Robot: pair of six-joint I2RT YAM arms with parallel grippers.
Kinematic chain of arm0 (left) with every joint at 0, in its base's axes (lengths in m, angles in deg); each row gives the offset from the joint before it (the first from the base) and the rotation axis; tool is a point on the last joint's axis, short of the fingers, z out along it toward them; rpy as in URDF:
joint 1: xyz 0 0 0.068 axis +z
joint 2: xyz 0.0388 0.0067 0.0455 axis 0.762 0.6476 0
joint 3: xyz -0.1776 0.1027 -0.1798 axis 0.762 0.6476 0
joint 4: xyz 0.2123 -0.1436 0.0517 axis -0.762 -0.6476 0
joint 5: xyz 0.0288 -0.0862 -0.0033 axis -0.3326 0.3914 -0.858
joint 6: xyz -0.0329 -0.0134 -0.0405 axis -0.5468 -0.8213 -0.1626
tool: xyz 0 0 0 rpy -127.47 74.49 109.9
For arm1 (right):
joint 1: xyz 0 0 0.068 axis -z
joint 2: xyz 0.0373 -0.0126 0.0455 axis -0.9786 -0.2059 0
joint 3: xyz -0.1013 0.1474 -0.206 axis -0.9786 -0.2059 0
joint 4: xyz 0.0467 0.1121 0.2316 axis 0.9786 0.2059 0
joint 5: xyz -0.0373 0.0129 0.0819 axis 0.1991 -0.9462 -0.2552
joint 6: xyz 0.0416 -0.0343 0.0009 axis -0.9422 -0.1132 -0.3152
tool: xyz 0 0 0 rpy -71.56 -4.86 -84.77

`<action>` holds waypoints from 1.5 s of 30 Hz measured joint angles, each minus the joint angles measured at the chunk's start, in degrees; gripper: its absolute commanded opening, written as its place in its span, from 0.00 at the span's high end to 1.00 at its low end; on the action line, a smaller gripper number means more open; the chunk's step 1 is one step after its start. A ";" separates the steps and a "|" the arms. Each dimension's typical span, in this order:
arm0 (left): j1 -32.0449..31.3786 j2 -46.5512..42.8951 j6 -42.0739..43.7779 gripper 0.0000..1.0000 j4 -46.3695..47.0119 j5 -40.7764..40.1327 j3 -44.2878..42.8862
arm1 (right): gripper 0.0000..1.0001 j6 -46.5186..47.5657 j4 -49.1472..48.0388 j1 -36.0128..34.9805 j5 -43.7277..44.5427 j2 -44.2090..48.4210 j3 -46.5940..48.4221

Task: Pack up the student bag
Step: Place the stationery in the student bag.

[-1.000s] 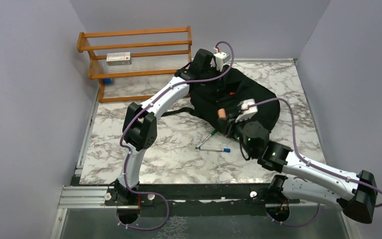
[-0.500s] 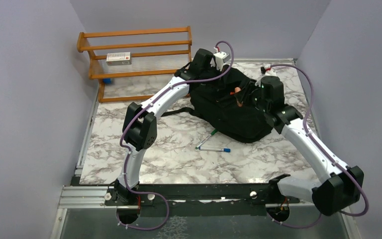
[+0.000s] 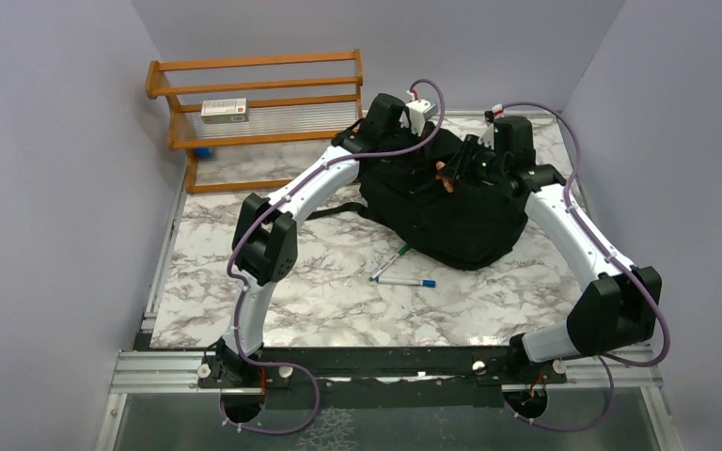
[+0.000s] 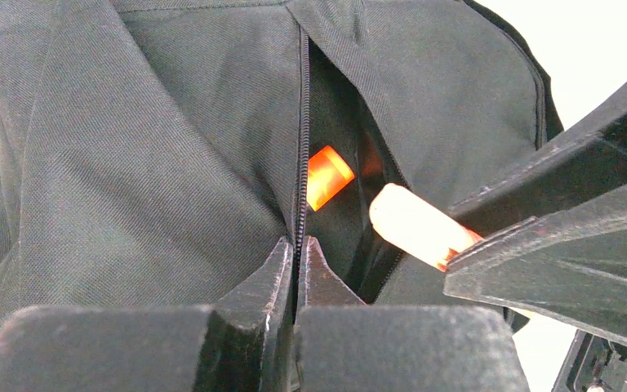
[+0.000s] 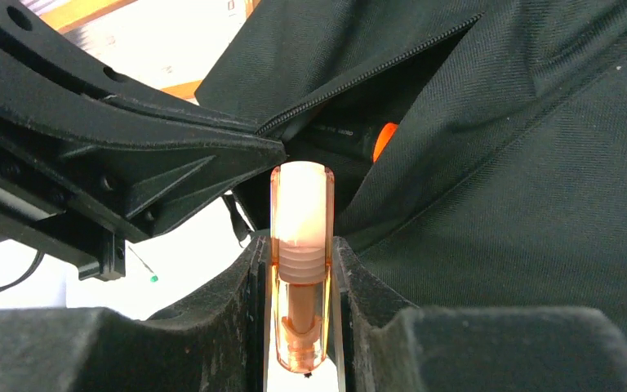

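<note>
The student bag (image 3: 451, 221), black fabric, lies at the back middle of the table with its zipper slit open. My left gripper (image 4: 298, 247) is shut on the bag's zipper edge (image 4: 301, 147) and holds the slit apart. My right gripper (image 5: 300, 260) is shut on an orange marker (image 5: 301, 220), whose capped end points at the opening. In the left wrist view that marker (image 4: 412, 225) hangs just outside the slit. Another orange item (image 4: 326, 175) shows inside the bag. From above, the marker (image 3: 446, 173) sits over the bag's top.
A green pen (image 3: 391, 261) and a blue-capped pen (image 3: 406, 282) lie on the marble table (image 3: 273, 301) in front of the bag. A wooden rack (image 3: 263, 99) with a white box (image 3: 224, 110) stands at the back left. Grey walls enclose both sides.
My right arm has swung from the bag's near front to its back right, carrying the orange marker up to the open slit. The left arm has stayed put.
</note>
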 measured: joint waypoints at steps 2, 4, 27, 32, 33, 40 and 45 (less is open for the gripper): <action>-0.13 0.00 0.15 1.00 0.09 -0.02 0.09 | 1.00 0.00 0.00 0.44 -1.09 -1.05 0.61; -0.24 0.00 0.20 1.00 0.15 -0.02 0.22 | 0.99 0.02 -0.02 0.63 -1.99 -2.21 1.29; -0.76 0.00 0.61 1.00 0.33 -0.11 0.61 | 1.00 1.60 2.10 2.16 -4.20 -13.25 7.02; -0.76 0.00 0.61 1.00 0.46 -0.11 0.61 | 0.97 0.63 1.11 2.27 -4.17 -15.04 7.43; -0.76 0.00 0.61 1.00 0.46 -0.11 0.61 | 0.96 -0.17 0.46 2.32 -4.15 -15.30 7.43; -0.81 0.00 0.61 1.00 0.57 -0.11 0.63 | 0.89 -7.26 -9.77 2.43 -3.13 -15.52 2.25; -1.01 0.00 0.81 1.00 0.57 -0.13 0.63 | 0.65 -10.80 -15.54 2.43 -1.73 -15.45 -0.85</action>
